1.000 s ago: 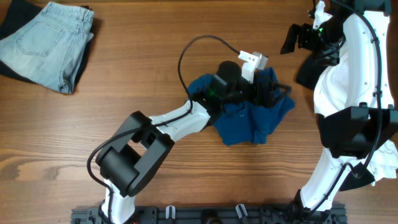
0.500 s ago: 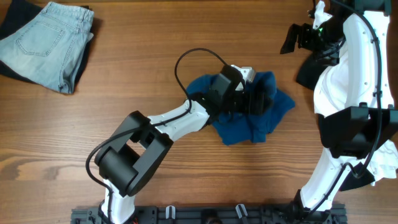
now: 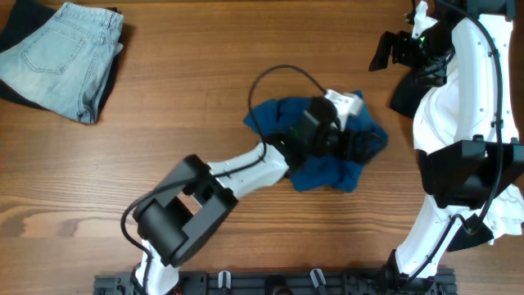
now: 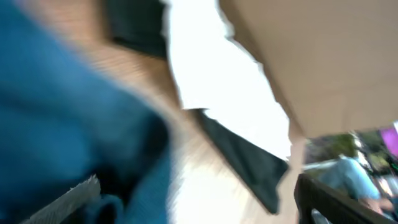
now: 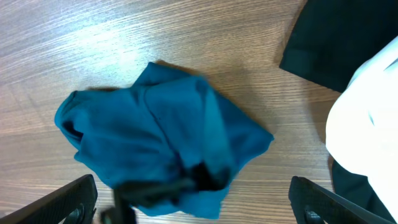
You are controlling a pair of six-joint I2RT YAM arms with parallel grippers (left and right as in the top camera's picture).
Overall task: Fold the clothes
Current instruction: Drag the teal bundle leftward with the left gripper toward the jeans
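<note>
Shirt: we see a teal-blue shirt (image 3: 327, 168) lying crumpled in a loose heap on the table (image 3: 164, 123), right of the middle, with nothing folded flat.
Left arm: the left arm (image 3: 246, 164) stretches from the near edge across the table, and its wrist sits over the top of the heap.
Left jaws: we read the left jaws as open. In the blurred left wrist view the fingers (image 4: 74, 196) stand wide apart, with teal cloth bunched beside one of them, and we cannot tell whether they touch it.
Right arm: the right arm (image 3: 458, 106) stands raised at the right side of the table, well apart from the heap.
Right jaws: the right jaws are spread wide. Their fingers (image 5: 74, 199) show at the two lower corners of the right wrist view, high over the shirt and holding nothing.
Jeans: pale denim jeans (image 3: 61, 57) lie folded at the far left corner, on a dark cloth (image 3: 16, 20).
Black cloth: a black cloth (image 5: 336, 37) lies on the table just right of the shirt, not touching it.
</note>
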